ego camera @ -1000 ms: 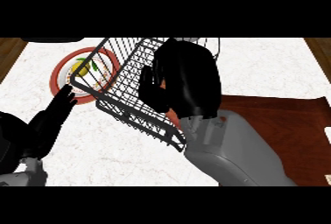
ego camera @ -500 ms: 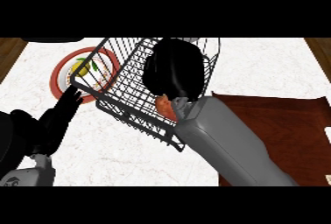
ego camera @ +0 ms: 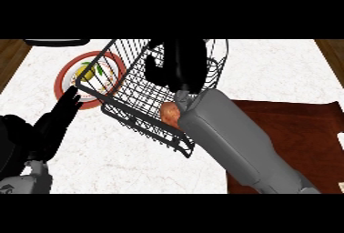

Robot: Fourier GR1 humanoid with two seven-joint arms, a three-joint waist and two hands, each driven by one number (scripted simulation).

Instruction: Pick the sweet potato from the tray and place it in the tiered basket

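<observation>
I judge the job nearly done: the sweet potato (ego camera: 169, 113) seems to lie inside the basket (ego camera: 128, 98), left of the tray (ego camera: 295, 123), under my right robot hand (ego camera: 180, 63), whose state I cannot tell, while my left robot hand (ego camera: 57, 120) rests released left of the basket.

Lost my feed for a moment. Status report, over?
Left hand open, low left. Right hand over basket. Sweet potato in basket, by right wrist. Plate beyond basket, not blocking.

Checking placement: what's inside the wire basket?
An orange sweet potato shows inside the tiered basket, against the right forearm. The right hand and forearm cover part of the rest of its inside.
</observation>
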